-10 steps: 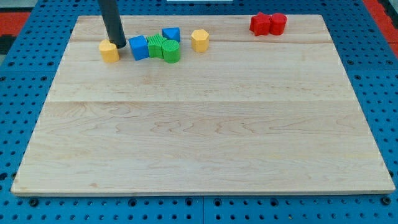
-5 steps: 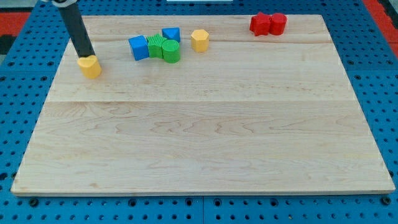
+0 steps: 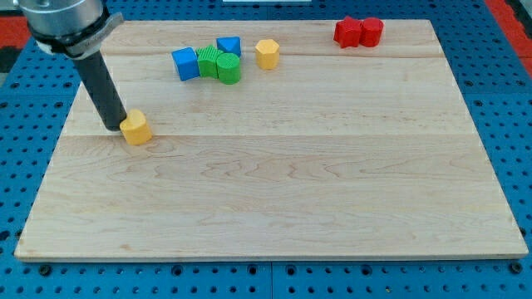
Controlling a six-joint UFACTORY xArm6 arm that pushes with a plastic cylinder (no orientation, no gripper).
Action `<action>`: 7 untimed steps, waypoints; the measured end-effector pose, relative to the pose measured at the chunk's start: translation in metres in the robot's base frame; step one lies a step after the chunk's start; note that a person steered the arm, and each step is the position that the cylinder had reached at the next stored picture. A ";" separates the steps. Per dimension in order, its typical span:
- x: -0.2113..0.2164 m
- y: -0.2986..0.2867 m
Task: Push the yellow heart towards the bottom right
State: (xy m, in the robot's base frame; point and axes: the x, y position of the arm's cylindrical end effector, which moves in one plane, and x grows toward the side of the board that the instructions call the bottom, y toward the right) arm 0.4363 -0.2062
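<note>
The yellow heart point(image 3: 136, 129) lies on the wooden board point(image 3: 274, 208) at the view's left, about halfway down. My tip point(image 3: 115, 127) is on the board just left of the heart, touching or almost touching its upper left side. The dark rod rises from there toward the view's top left.
Near the view's top stand a blue cube point(image 3: 185, 63), two green blocks point(image 3: 219, 66), a blue block point(image 3: 229, 46) and a yellow hexagon-like block point(image 3: 267, 53). Two red blocks point(image 3: 358, 31) sit at the top right. Blue pegboard surrounds the board.
The yellow heart has been pushed down the board, first to the left away from the blue cube, then slightly right. My tip moved down with it, going from its upper right over its top to its left.
</note>
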 end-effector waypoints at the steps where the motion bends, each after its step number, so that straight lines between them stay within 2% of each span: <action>1: 0.023 0.047; 4: 0.010 0.221; 7: -0.015 0.231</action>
State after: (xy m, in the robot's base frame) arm 0.4214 0.0246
